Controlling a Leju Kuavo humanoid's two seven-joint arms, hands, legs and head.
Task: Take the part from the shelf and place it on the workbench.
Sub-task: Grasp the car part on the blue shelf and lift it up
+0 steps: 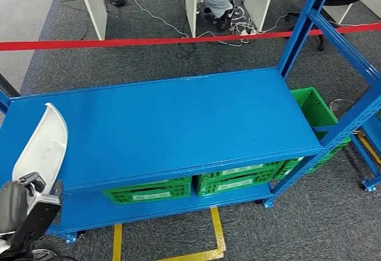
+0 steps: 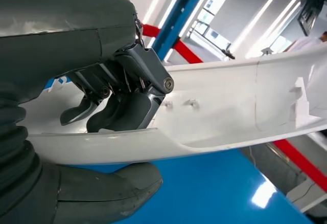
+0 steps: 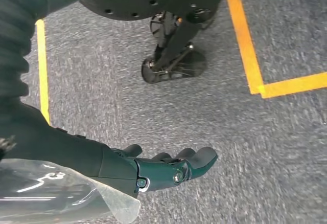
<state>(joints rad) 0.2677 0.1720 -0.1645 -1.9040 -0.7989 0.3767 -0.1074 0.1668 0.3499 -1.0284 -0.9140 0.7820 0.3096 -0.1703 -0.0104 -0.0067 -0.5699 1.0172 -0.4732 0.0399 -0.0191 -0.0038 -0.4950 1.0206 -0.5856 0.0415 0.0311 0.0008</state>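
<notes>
Left hand [image 2: 115, 101] clamped on white part [image 2: 239, 106], part prob. just above blue workbench [image 1: 180, 118], right hand [image 3: 169, 168] empty, fingers apart

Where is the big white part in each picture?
Head view: the white part is at the left edge, over the blue shelf, with the left robot hand holding its near end.
Left wrist view: it runs across the middle, held between the hand's thumb and fingers.
Right wrist view: not in it; grey floor and yellow tape.
Shared landmark: the blue shelf, in the head and left wrist views.
</notes>
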